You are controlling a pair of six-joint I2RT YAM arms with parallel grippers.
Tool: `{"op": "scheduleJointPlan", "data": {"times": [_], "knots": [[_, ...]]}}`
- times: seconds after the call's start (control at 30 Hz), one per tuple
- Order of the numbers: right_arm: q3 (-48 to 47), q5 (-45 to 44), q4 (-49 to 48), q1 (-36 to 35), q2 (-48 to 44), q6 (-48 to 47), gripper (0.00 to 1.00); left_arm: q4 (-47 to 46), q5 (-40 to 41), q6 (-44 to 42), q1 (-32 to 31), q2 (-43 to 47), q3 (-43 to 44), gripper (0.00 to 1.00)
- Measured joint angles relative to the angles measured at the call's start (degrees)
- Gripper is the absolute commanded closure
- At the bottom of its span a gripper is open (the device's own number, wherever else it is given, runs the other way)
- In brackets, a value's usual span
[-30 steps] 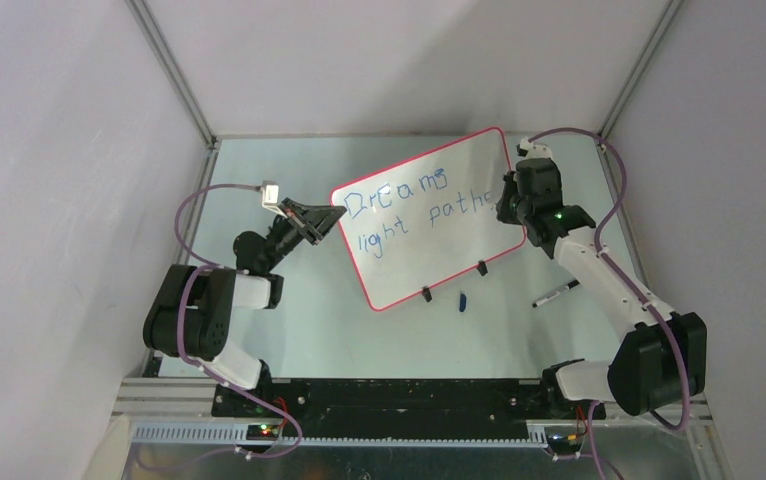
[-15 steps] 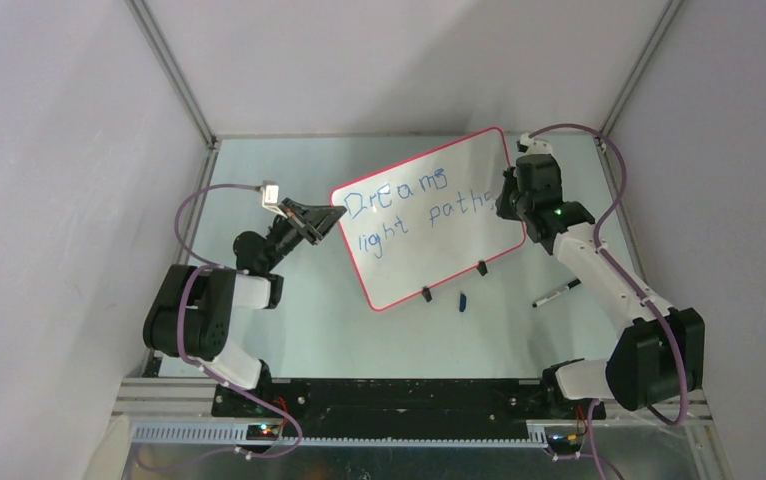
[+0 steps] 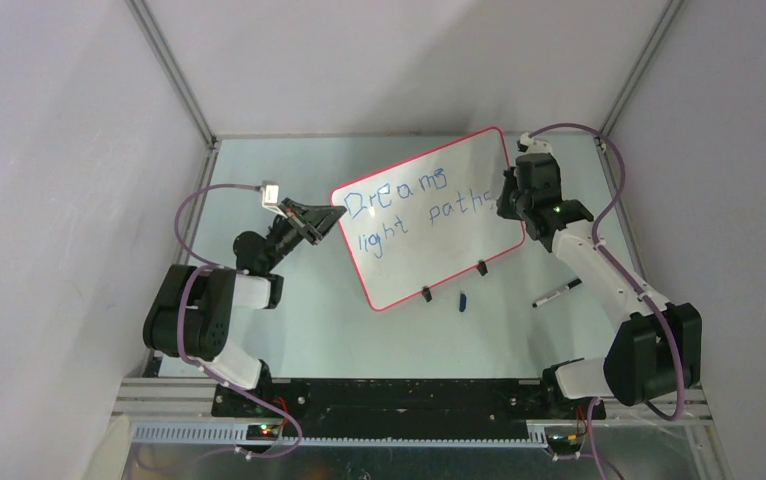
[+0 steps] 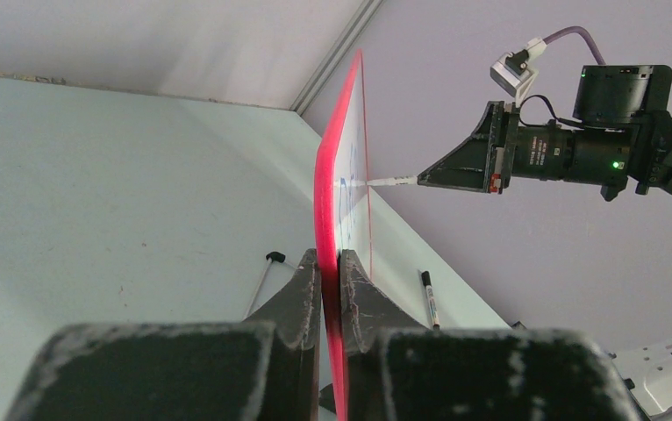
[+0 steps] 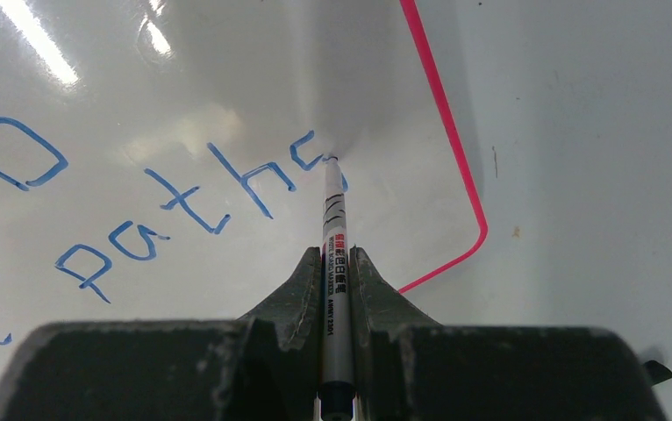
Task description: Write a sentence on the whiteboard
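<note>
Nudged slightly up-frame since a second ago, right gripper [image 5: 335,256] pinches a marker [image 5: 332,219] tight, tip on the sentence [image 3: 427,208]'s last letter, while left gripper [image 4: 330,263] clamps the whiteboard [image 3: 429,265]'s left edge at frame centre, steadying it against the stroke.

Glossy whiteboard [image 3: 429,262], red rim, upright on black clip feet, blue handwritten sentence [image 3: 396,193] in two lines

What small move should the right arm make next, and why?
Probably draw the marker tip down to close the last letter: it touches the whiteboard at a half-made "s" after "path", while the left gripper clamps the rim.
</note>
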State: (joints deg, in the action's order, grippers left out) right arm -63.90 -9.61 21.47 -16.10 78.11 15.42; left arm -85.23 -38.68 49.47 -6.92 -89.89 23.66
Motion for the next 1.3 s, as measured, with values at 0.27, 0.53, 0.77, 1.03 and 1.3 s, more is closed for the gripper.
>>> {"op": "scheduleJointPlan", "data": {"times": [0.27, 0.53, 0.77, 1.03, 1.3], "knots": [[-0.2, 0.0, 1.1, 0.0, 0.0, 0.0, 1.00, 0.0, 0.0, 0.0, 0.0, 0.0, 0.0, 1.00], [0.6, 0.0, 1.3, -0.3, -0.5, 0.2, 1.00, 0.0, 0.0, 0.0, 0.0, 0.0, 0.0, 1.00], [0.6, -0.2, 1.4, -1.2, -0.5, 0.2, 1.00, 0.0, 0.0, 0.0, 0.0, 0.0, 0.0, 1.00], [0.6, -0.4, 1.5, -2.6, -0.8, 0.2, 1.00, 0.0, 0.0, 0.0, 0.0, 0.0, 0.0, 1.00], [0.6, -0.4, 1.5, -3.2, -1.1, 0.2, 1.00, 0.0, 0.0, 0.0, 0.0, 0.0, 0.0, 1.00]]}}
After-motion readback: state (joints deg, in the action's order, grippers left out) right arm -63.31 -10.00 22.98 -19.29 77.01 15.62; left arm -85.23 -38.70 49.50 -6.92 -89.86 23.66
